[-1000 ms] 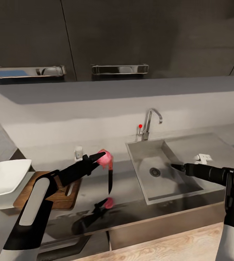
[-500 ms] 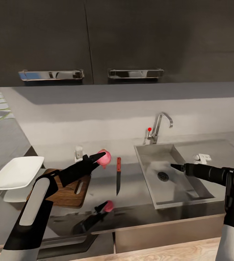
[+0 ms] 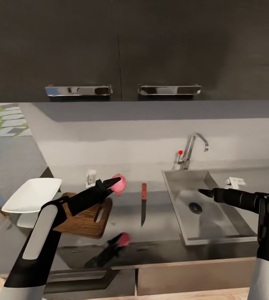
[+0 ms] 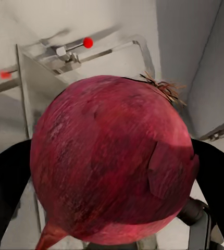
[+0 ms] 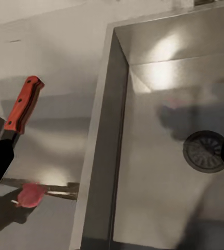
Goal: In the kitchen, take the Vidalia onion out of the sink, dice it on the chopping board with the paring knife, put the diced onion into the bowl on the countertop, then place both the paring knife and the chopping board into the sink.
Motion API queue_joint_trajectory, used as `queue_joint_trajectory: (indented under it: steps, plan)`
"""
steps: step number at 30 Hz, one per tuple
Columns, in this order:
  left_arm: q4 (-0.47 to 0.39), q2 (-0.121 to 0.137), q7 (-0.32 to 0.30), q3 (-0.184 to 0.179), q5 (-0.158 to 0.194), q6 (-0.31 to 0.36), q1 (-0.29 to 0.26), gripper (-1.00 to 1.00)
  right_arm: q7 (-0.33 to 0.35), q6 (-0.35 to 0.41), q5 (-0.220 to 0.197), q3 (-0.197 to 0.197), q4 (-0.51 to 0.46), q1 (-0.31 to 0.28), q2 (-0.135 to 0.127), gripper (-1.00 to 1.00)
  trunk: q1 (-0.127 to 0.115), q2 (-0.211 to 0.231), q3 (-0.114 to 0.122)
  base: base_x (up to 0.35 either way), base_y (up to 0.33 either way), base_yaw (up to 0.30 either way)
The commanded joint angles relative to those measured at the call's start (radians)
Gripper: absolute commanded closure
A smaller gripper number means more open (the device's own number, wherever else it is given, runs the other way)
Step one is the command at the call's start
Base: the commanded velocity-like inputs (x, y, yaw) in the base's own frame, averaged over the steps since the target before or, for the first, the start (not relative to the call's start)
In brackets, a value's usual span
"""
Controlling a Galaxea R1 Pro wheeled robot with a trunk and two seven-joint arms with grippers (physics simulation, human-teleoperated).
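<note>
My left gripper (image 3: 114,182) is shut on the pinkish-red Vidalia onion (image 3: 120,183), held above the countertop (image 3: 163,239) just beyond the right end of the dark brown chopping board (image 3: 84,216). In the left wrist view the onion (image 4: 109,166) sits between the black fingers (image 4: 5,192). The red-handled paring knife (image 3: 143,204) lies flat on the countertop between board and sink (image 3: 217,235); its handle (image 5: 23,104) also shows in the right wrist view. The white bowl (image 3: 32,195) stands left of the board. My right gripper (image 3: 203,192) hovers open and empty over the sink basin (image 5: 159,172), near the drain (image 5: 206,151).
A chrome tap (image 3: 194,146) with a red knob (image 3: 180,152) rises behind the sink. Small white fittings stand at the back wall (image 3: 91,177) and right of the sink (image 3: 235,181). Dark upper cabinets with chrome handles (image 3: 79,90) hang overhead. The countertop ends at the left.
The whole view has shifted, sliding counter, sink and knife rightward in the picture. Both arms keep their pose; the held onion now hangs nearer the board, with the knife to its right.
</note>
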Motion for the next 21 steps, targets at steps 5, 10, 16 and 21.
queue_joint_trajectory:
  steps: [5, 10, 16, 21]
  plan:
    - [-0.001, -0.001, 0.125, 0.004, 0.011, 0.000, -0.001, 1.00, -0.015, 0.007, 0.013, -0.001, 0.004, -0.002, 0.000, -1.00, 0.001, -0.002, 0.005, 0.000, 0.000, 0.203]
    - [-0.002, 0.001, 0.243, 0.020, 0.011, -0.002, -0.001, 1.00, -0.108, 0.007, 0.015, 0.005, 0.044, -0.014, 0.016, -1.00, 0.001, -0.002, 0.011, 0.000, 0.000, 0.215]
    - [-0.002, 0.022, 0.256, 0.084, 0.013, 0.001, 0.000, 1.00, -0.308, 0.007, 0.008, 0.015, 0.343, -0.151, 0.044, -1.00, 0.001, -0.002, 0.018, 0.000, 0.000, 0.229]
    - [0.000, 0.022, 0.259, 0.088, 0.014, 0.000, 0.003, 1.00, -0.479, -0.015, -0.001, 0.012, 0.625, -0.278, 0.050, -1.00, 0.001, -0.002, 0.023, 0.000, 0.000, 0.238]
